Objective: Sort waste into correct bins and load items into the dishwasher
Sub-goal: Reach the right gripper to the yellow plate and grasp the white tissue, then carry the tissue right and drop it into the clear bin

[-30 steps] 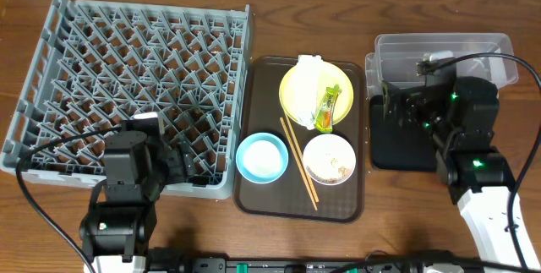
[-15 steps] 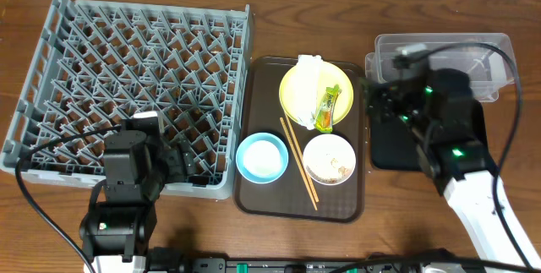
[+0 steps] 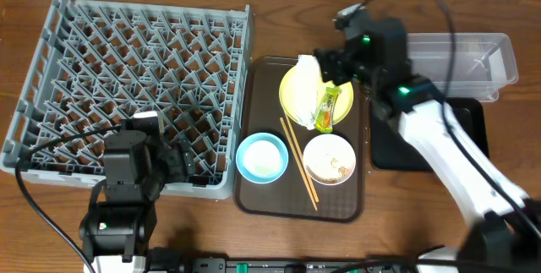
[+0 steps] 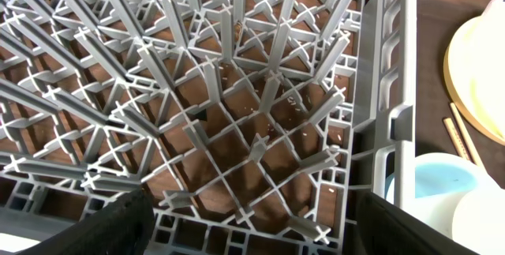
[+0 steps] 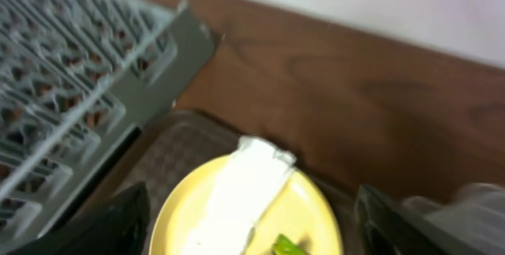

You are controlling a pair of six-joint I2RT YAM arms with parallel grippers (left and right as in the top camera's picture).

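Note:
My right gripper (image 3: 328, 68) hangs open over the far side of the pale-yellow plate (image 3: 308, 100), nothing between its fingers. On the plate lie a white napkin (image 5: 241, 192) and a green-and-yellow wrapper (image 3: 326, 106). In the right wrist view the open gripper (image 5: 252, 231) frames the napkin. A light-blue bowl (image 3: 262, 156), a white bowl (image 3: 329, 159) with food scraps and wooden chopsticks (image 3: 299, 165) lie on the brown tray. My left gripper (image 3: 190, 161) stands open and empty over the near right corner of the grey dish rack (image 3: 127, 70).
The brown serving tray (image 3: 351, 205) sits between the rack and the bins. A clear tub (image 3: 465, 57) stands at the far right, with a black tray (image 3: 397, 142) in front of it. The right arm and its cable cross above both bins.
My right arm has swung left, from above the black tray and tub to above the yellow plate. The left arm has not moved.

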